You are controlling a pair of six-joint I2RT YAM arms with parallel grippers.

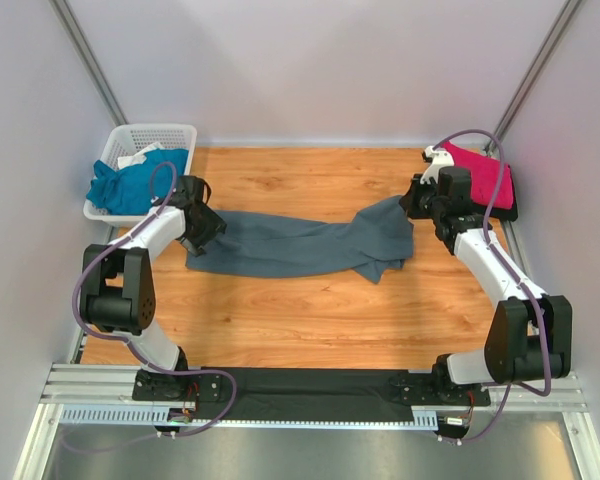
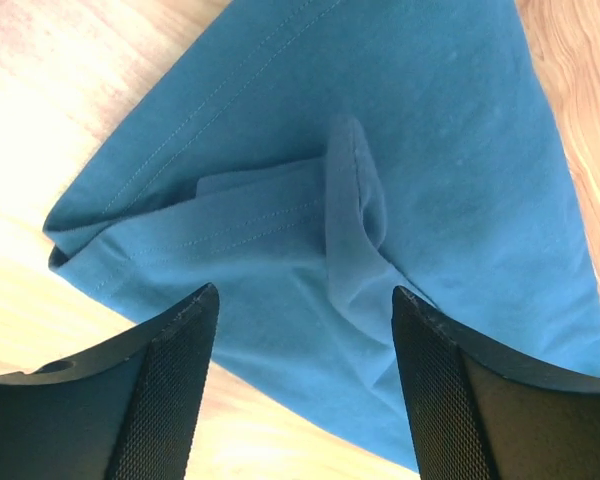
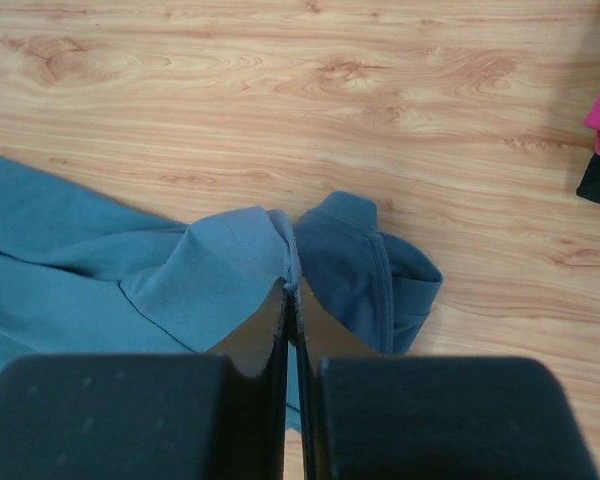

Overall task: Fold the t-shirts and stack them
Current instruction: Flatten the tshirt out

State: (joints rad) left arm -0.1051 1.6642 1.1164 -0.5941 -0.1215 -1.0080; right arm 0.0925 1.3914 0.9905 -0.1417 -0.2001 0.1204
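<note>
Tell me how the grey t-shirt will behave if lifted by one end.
Likely floppy: the grey t-shirt lies wrinkled, bunching where the right gripper pinches it. Lifted there, it would probably sag, its far end dragging along the table.

Large slate-grey cotton t-shirt (image 1: 290,245): stretched as long, narrow, crumpled band left to right across middle of wooden tabletop (image 1: 300,320). Left end lies flat, hem stitching showing, small raised fold in cloth. Right end bunched, drawn up toward far right, seamed edge curled over. Magenta-pink t-shirt (image 1: 480,170): folded flat, far right corner, dark layer showing under its edge. Teal-blue t-shirt (image 1: 130,185): unfolded, crumpled heap in white plastic lattice basket (image 1: 170,133), far left corner, spilling over left rim.
</note>
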